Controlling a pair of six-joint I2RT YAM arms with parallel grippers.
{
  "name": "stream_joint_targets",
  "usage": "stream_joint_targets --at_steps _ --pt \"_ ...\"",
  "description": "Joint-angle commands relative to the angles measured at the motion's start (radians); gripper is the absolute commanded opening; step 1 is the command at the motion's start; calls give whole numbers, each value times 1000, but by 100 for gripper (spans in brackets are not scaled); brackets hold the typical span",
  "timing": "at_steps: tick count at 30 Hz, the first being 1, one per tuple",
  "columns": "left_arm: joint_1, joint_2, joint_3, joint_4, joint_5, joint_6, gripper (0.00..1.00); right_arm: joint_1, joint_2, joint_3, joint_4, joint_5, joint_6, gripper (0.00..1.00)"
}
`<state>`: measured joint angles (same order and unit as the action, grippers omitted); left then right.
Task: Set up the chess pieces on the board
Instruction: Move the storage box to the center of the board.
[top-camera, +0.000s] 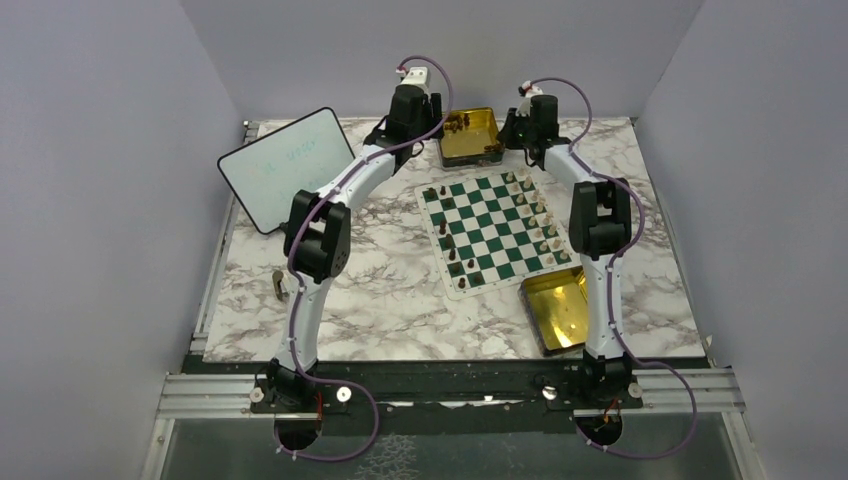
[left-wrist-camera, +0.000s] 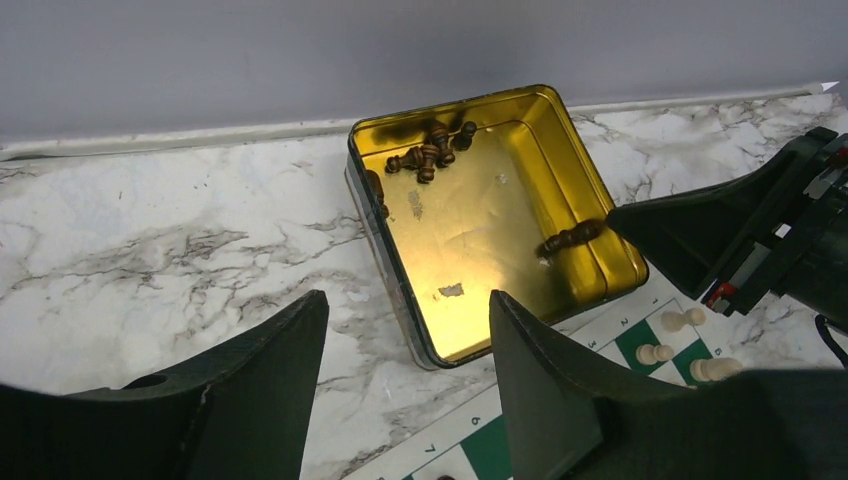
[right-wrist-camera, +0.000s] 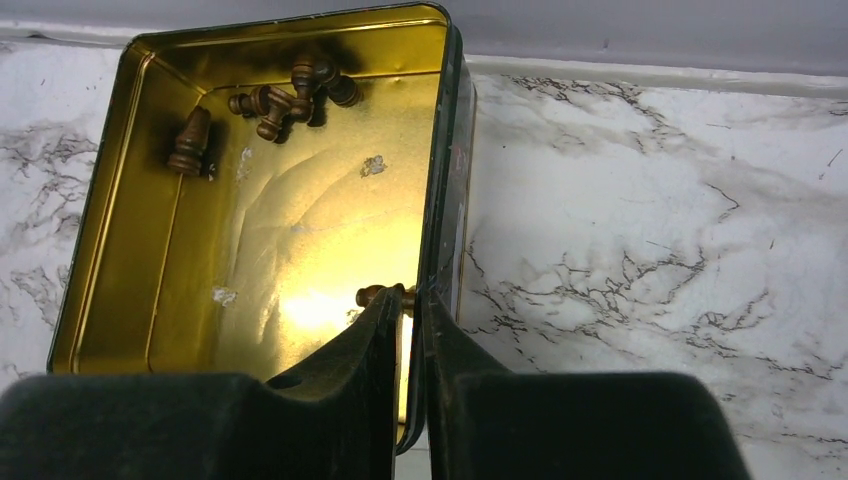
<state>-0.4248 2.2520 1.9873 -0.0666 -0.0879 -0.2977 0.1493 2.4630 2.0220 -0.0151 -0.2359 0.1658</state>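
Right wrist: the right gripper (right-wrist-camera: 415, 305) pinches the wall of a gold rectangular metal tin (right-wrist-camera: 130, 60), a dark brown chess piece (right-wrist-camera: 380, 295) lying at its inner fingertip. The left gripper (left-wrist-camera: 405, 300) gapes empty nearby, beside the green-and-white checkered board (top-camera: 497, 238).

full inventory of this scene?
board: 1, green-white, table centre
white pieces: many, cream, board's right edge
dark pieces: several, brown, board's left side
loose dark pieces: about six, brown, inside far tin
far tin: 1, gold, beyond board
near tin: 1, gold, by right arm, looks empty
whiteboard: 1, white, black rim, far left
small object: 1, unclear, table's left side
table: 1, marble
left gripper: open, above table beside far tin
right gripper: shut astride far tin's wall
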Motion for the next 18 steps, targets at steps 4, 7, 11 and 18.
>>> stream_joint_targets --at_steps 4,7,11,18 --pt "-21 104 119 14 -103 22 58 12 -17 -19 49 -52 -28 17" --pt "-28 132 142 9 -121 15 58 18 -19 -32 66 -63 -25 17" --pt "-29 160 152 -7 -130 -18 57 31 -10 -28 66 -75 -30 17" --pt "-28 209 206 -11 -152 -7 56 48 -4 -43 73 -87 -27 17"
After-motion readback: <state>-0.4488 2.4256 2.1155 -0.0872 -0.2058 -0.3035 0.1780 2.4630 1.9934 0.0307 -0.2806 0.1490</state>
